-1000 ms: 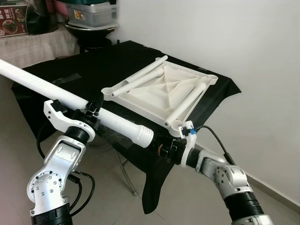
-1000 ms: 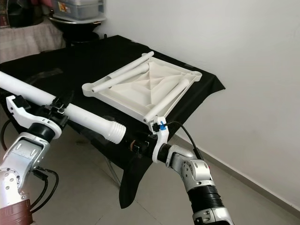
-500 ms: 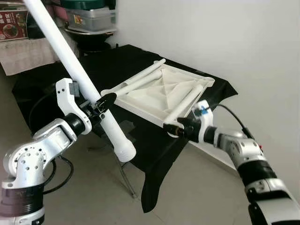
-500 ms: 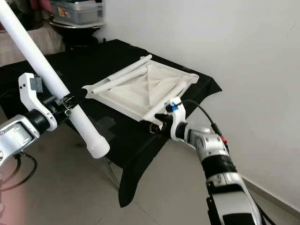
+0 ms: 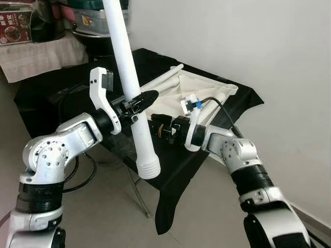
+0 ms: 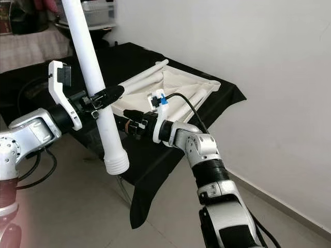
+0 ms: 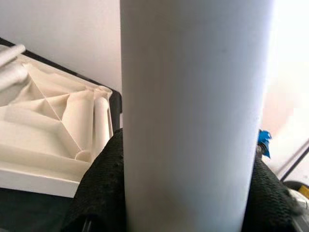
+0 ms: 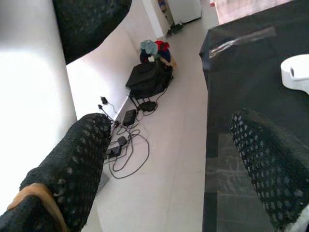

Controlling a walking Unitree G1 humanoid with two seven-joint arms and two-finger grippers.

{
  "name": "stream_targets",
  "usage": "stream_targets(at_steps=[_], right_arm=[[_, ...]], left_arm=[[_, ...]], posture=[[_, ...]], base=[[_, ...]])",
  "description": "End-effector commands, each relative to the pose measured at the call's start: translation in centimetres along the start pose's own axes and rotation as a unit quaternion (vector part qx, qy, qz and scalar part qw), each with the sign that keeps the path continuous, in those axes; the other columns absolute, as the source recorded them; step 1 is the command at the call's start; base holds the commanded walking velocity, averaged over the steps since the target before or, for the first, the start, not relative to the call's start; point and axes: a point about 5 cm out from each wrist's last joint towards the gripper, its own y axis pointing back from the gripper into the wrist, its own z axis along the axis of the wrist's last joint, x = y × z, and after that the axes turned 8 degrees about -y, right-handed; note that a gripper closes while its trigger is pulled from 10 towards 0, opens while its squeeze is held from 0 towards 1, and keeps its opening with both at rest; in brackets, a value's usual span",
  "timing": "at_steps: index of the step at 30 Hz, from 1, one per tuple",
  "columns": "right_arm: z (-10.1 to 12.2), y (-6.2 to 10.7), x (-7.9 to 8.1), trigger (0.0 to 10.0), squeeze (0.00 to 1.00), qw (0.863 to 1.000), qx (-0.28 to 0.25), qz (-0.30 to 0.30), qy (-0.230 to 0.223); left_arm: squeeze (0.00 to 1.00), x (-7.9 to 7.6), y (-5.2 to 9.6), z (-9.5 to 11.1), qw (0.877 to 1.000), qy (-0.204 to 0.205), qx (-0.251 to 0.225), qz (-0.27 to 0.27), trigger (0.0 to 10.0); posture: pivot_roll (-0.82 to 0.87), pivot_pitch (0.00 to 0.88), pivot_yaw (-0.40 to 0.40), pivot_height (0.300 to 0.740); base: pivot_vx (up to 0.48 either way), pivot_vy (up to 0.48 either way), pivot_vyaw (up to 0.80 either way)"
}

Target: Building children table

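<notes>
A long white table leg (image 5: 129, 88) stands almost upright, its ribbed threaded end (image 5: 148, 168) pointing down off the table's front edge. My left gripper (image 5: 138, 101) is shut on the leg's middle; the leg (image 7: 193, 116) sits between its black fingers (image 7: 101, 193). My right gripper (image 5: 156, 125) is open just right of the leg, pointing at it, with nothing between its fingers (image 8: 72, 159). The cream table top (image 5: 191, 93) lies upside down on the black-covered table (image 5: 62, 88), with other white legs (image 5: 160, 81) lying across it.
A white wall (image 5: 258, 46) runs along the right. Storage boxes (image 5: 93, 18) and a cloth-covered shelf (image 5: 36, 54) stand behind the table at the left. Tiled floor (image 5: 103, 212) lies in front, with a black bag and cables (image 8: 145, 82) on it.
My left arm has swung the leg from a slant to almost upright, threaded end down. My right gripper has moved left from the table top's near corner to beside the leg.
</notes>
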Motion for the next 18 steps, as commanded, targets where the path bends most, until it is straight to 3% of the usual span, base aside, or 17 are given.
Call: stream_targets(at_steps=[1,5,7,11,12,13,17,18], right_arm=[[0.1,-1.6,1.5,10.0,0.00,0.998,0.008,0.059,-0.007],[-0.1,-1.4,1.6,10.0,0.00,0.997,0.029,0.077,-0.001],[-0.8,-0.1,0.6,10.0,0.00,0.995,0.070,0.071,0.018],[-1.1,0.7,-0.1,10.0,0.00,0.994,0.084,0.064,0.023],[-0.9,1.7,-0.8,10.0,1.00,0.995,0.086,0.053,0.022],[-0.2,2.8,-1.8,10.0,1.00,0.997,0.074,0.030,0.022],[1.0,4.0,-2.6,10.0,1.00,0.999,0.050,0.006,0.020],[1.7,4.6,-2.7,10.0,0.00,0.999,0.035,0.011,0.020]], left_arm=[[0.00,-1.1,-0.9,-1.0,0.999,-0.001,0.027,-0.040,10.0],[0.00,-1.4,-0.8,-1.2,0.998,-0.009,0.037,-0.055,10.0],[0.00,-1.6,-0.6,-1.2,0.997,-0.014,0.041,-0.066,10.0],[0.00,-1.7,-0.5,-1.1,0.996,-0.017,0.044,-0.071,10.0],[0.00,-1.8,-0.3,-1.1,0.996,-0.021,0.048,-0.076,10.0],[0.00,-1.8,0.0,-1.1,0.995,-0.026,0.053,-0.079,10.0],[0.00,-1.5,0.3,-1.0,0.995,-0.035,0.058,-0.080,10.0],[0.00,-1.2,0.4,-0.8,0.995,-0.037,0.058,-0.077,10.0]], posture=[[0.05,0.024,-0.088,0.740],[0.05,0.026,-0.088,0.740],[0.05,0.026,-0.091,0.740],[0.05,0.026,-0.091,0.740],[0.05,0.027,-0.091,0.740],[0.05,0.027,-0.093,0.740],[0.05,0.029,-0.094,0.740],[0.05,0.030,-0.094,0.740]], base=[[0.000,0.000,0.00],[0.000,0.000,0.00],[0.000,0.000,0.00],[0.000,0.000,0.00],[0.000,0.000,0.00],[0.000,0.000,0.00],[0.000,0.000,0.00],[0.000,0.000,0.00]])
